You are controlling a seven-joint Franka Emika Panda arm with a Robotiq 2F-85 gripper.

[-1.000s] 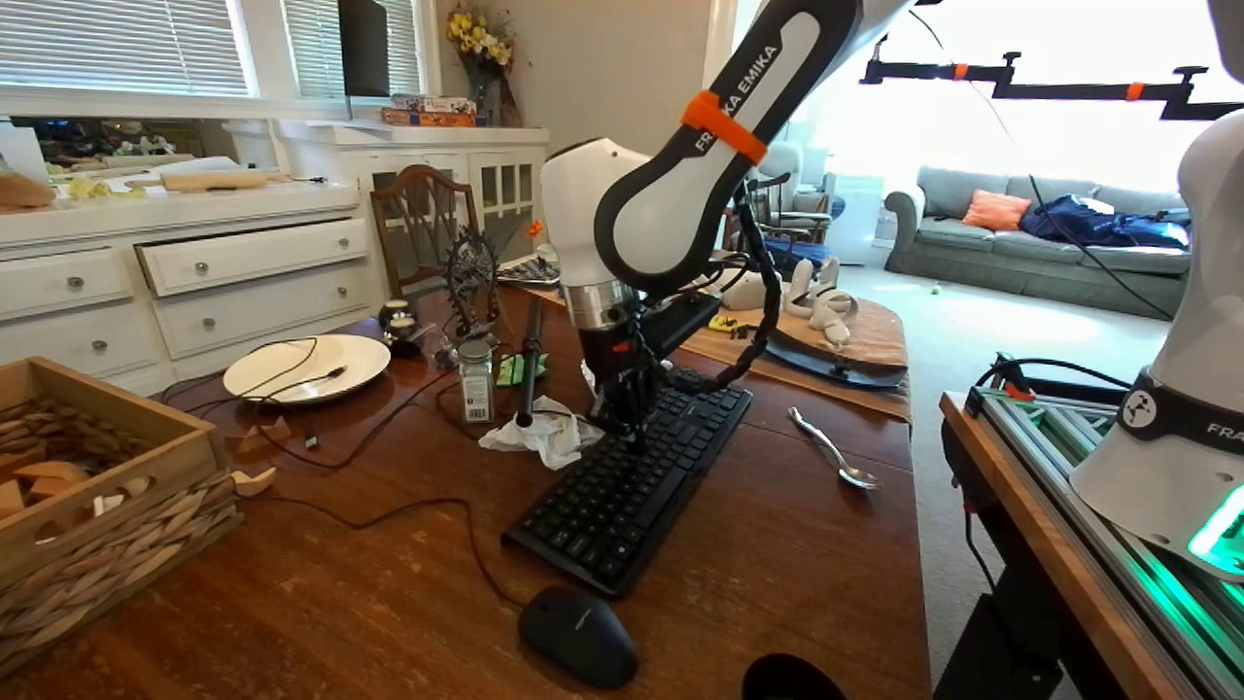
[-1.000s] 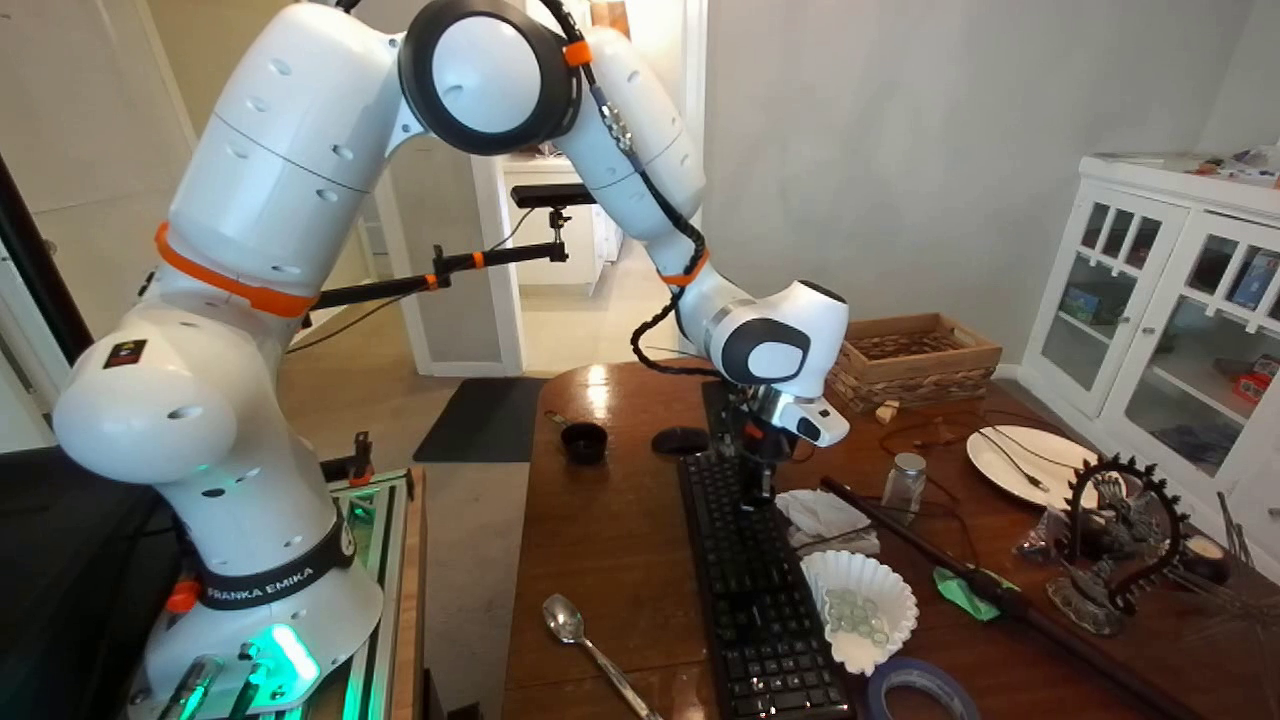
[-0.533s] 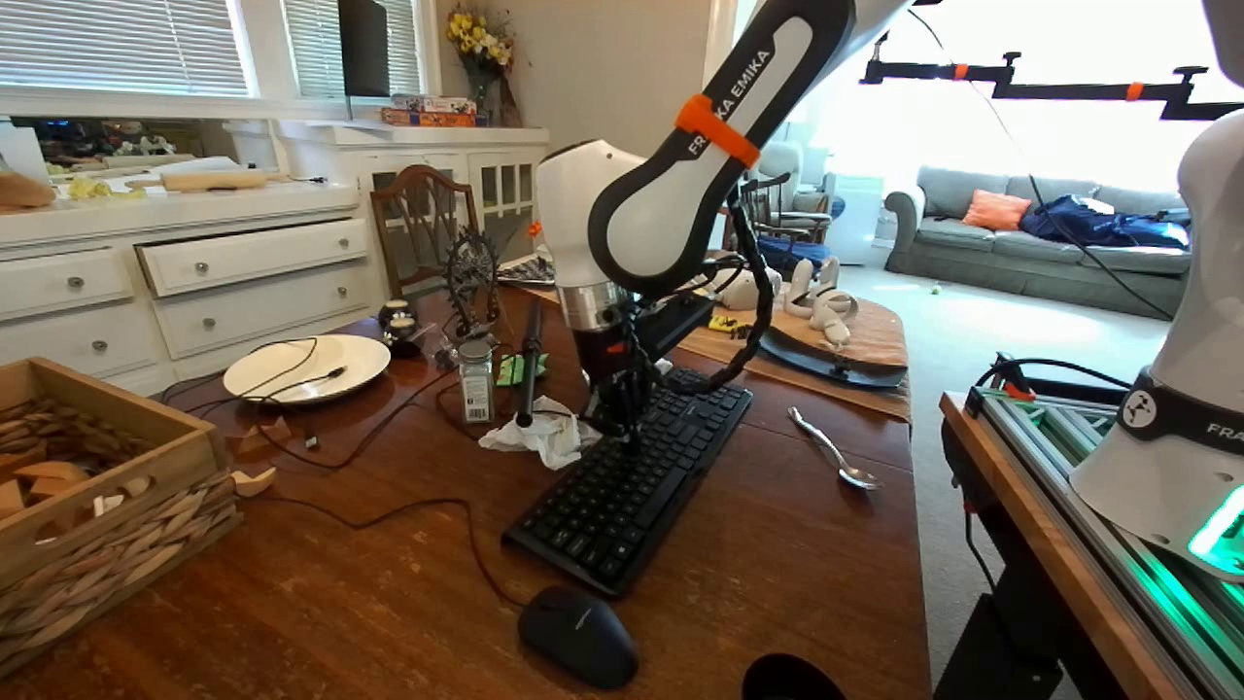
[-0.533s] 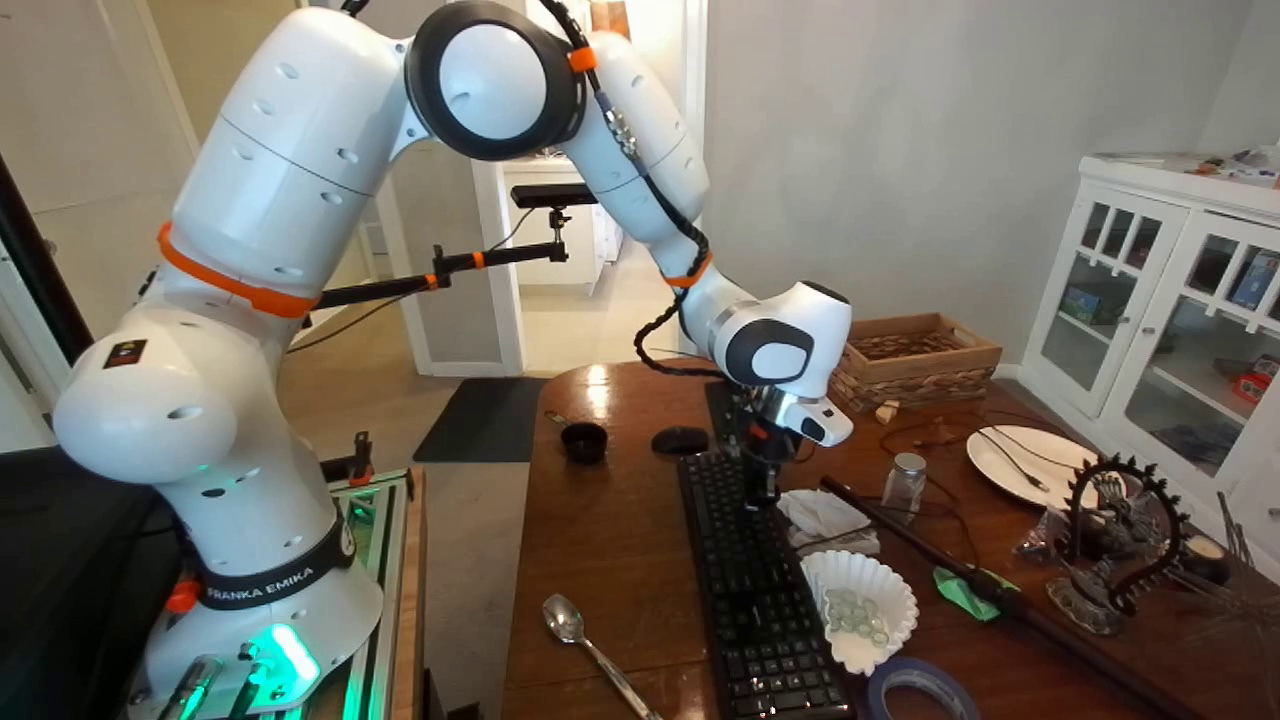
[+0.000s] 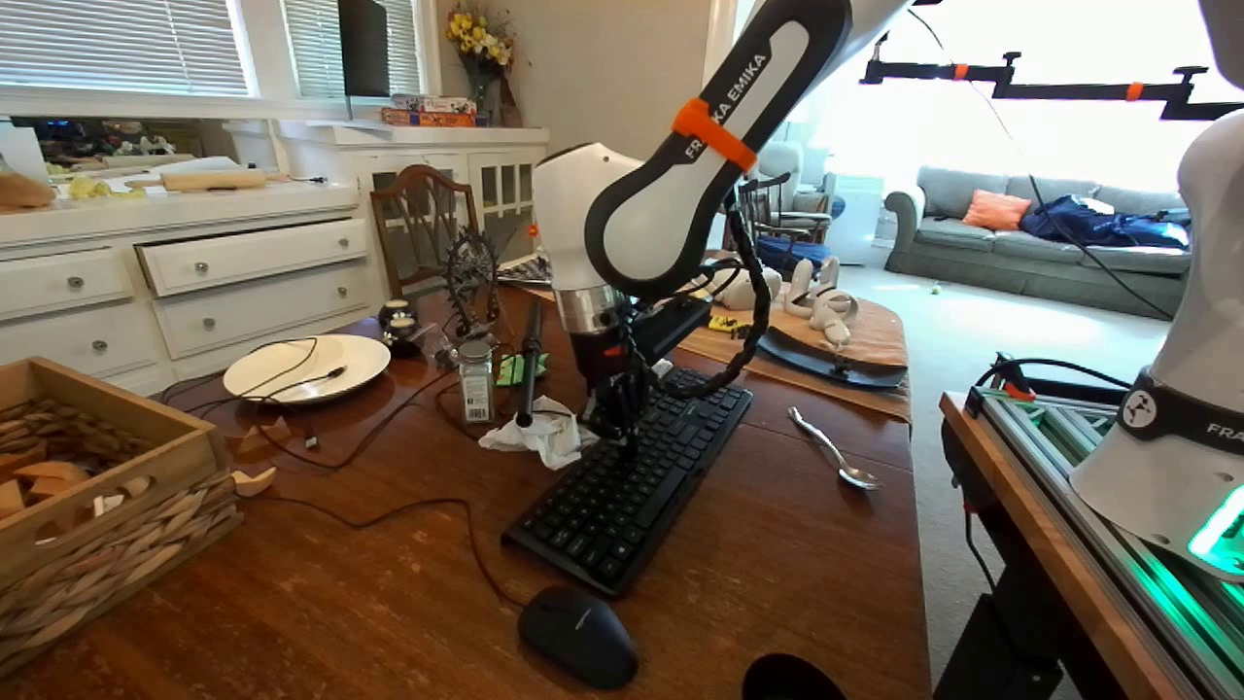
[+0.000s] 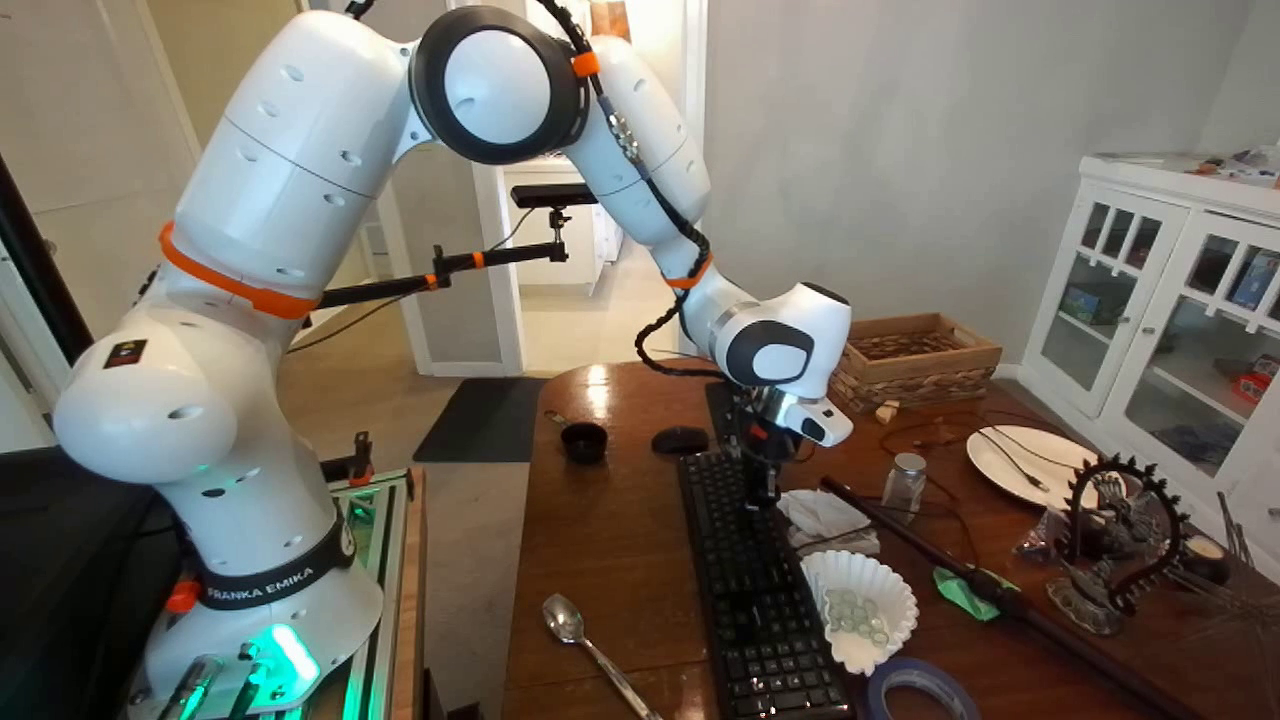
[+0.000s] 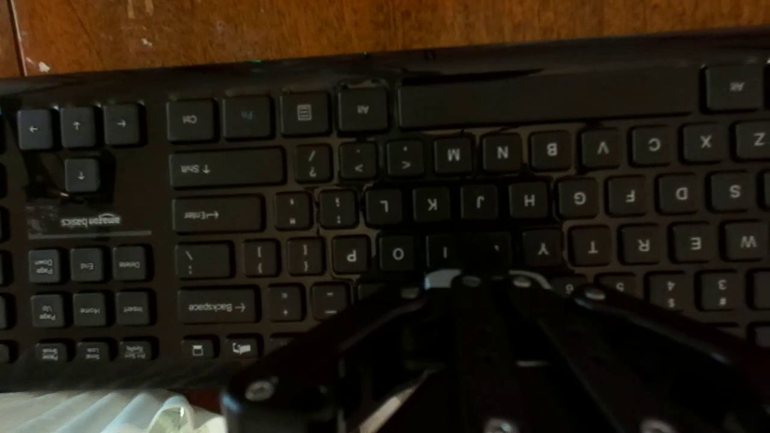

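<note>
keyboard (image 7: 385, 198) lettering readable only in wrist view, blue tape (image 6: 922, 670) only in an exterior view, arm (image 6: 495, 85) arched, gripper (image 6: 762, 495) low over keyboard, jaws together, contact unclear

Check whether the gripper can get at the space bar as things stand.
Likely yes: the shut gripper is right at the keyboard, and the wrist view shows nothing covering the space bar.

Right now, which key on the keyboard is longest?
The space bar, the blank one between both Alt keys; in the wrist view, the others are all much shorter.
</note>
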